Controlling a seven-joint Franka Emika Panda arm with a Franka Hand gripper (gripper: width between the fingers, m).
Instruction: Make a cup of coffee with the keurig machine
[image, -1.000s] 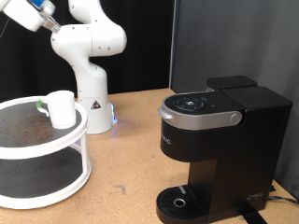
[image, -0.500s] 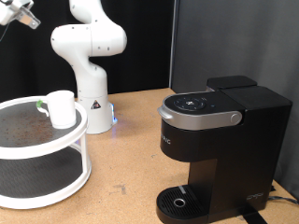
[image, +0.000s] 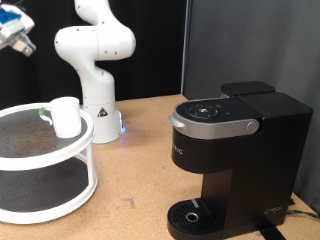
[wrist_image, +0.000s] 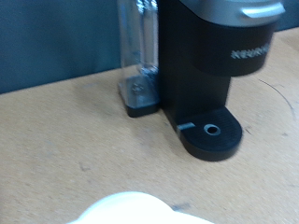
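Note:
The white cup (image: 66, 115) stands upright on the top tier of a round white two-tier stand (image: 60, 160) at the exterior view's left. Its rim also shows in the wrist view (wrist_image: 121, 210). The black keurig machine (image: 225, 160) stands at the exterior view's right with its grey-handled lid down and its round drip tray (image: 190, 215) bare. It also shows in the wrist view (wrist_image: 201, 56). My gripper (image: 12, 27) hangs high at the exterior view's top left, well above the cup, and its fingers are visible. No fingers show in the wrist view.
The cup's handle has a green patch on top. The arm's white base (image: 98, 110) stands behind the stand. A clear water tank (wrist_image: 140, 51) sits on the machine's side. A black backdrop closes off the back of the wooden table (image: 140, 170).
The hand has swung left and a little down along the exterior view's top left. The cup and machine have not moved.

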